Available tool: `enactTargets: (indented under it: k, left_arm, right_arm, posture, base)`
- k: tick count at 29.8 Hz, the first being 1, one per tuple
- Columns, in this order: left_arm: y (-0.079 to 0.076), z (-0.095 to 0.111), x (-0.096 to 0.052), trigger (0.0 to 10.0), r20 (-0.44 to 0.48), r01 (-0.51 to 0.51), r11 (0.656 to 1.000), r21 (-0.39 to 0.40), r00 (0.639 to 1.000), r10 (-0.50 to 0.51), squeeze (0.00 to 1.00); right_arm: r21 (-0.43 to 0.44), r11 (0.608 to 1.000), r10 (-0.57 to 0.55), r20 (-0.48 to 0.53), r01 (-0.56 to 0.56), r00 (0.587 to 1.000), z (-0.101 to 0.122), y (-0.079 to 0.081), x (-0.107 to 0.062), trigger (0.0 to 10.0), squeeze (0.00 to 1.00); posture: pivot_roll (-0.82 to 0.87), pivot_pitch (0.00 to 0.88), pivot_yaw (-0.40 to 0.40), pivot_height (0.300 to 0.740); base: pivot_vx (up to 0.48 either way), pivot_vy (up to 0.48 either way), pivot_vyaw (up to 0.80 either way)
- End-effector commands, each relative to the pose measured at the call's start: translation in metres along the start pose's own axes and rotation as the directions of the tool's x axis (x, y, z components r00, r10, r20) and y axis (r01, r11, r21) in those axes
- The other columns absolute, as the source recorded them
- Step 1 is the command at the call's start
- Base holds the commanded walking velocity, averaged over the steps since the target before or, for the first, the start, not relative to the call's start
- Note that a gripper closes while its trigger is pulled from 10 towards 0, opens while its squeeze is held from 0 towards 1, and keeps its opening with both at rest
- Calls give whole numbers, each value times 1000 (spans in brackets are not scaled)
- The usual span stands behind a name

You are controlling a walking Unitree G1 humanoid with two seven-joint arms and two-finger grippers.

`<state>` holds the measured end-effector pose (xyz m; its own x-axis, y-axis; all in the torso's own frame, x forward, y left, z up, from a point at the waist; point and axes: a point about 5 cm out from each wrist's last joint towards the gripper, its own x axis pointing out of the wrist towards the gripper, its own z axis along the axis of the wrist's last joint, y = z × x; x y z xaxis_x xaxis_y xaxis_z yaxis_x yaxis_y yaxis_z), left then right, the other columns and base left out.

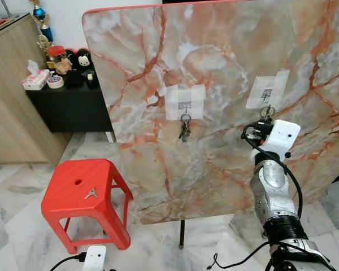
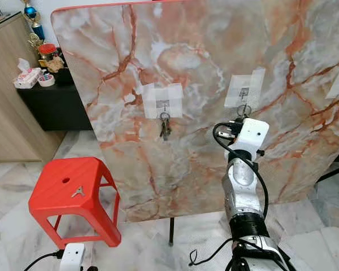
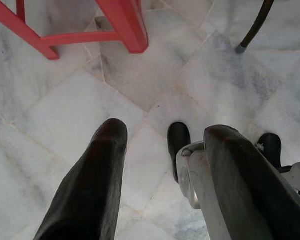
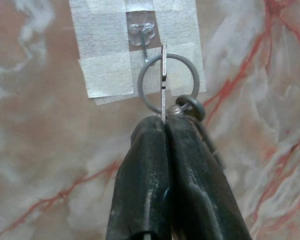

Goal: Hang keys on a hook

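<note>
1. Right claw [image 4: 162, 125] pinched tight on a thin flat key [image 4: 163, 82], at centre frame in the right wrist view, fingers pressed together with no gap.
2. Held key threaded on a grey key ring [image 4: 168, 82], ring lying against a clear hook [image 4: 140, 31] taped to the marble board [image 1: 226, 68] with white tape [image 4: 135, 55]; hard to tell whether the ring is actually over the hook.
3. Seen from the head, same claw raised at right of centre, just under the middle taped hook [image 1: 266, 92].
4. Second bunch of keys [image 1: 185, 127] hanging from the left taped hook [image 1: 184, 104], centre of frame.
5. Left claw [image 3: 162, 137] pointing down at the marble floor [image 3: 65, 125], fingers spread wide, holding nothing.
6. Red stool [image 1: 87, 195] at lower left, small grey object [image 1: 91, 193] on its seat.
7. Black cabinet [image 1: 73, 107] at upper left, cluttered with small items.
</note>
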<state>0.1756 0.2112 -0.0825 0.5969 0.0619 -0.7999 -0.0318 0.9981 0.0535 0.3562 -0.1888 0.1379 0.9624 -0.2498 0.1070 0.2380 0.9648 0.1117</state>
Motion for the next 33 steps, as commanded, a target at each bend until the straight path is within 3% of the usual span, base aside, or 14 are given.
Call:
enactTargets:
  k: [1, 33]
  left_arm:
    - [4, -5, -1, 10000, -31, -2, 1000, 22, 1000, 2, 0]
    - [5, -3, -1, 10000, -27, -6, 1000, 23, 1000, 7, 0]
  right_arm:
    - [-2, 1000, 4, 31, -3, 1000, 13, 3, 7, 10000, 0]
    - [8, 1000, 30, -14, -30, 999, 15, 5, 20, 10000, 0]
  posture:
    - [-17, 0, 23, 740]
    - [-9, 0, 28, 740]
  base:
    - [0, 0, 0]
    - [0, 0, 0]
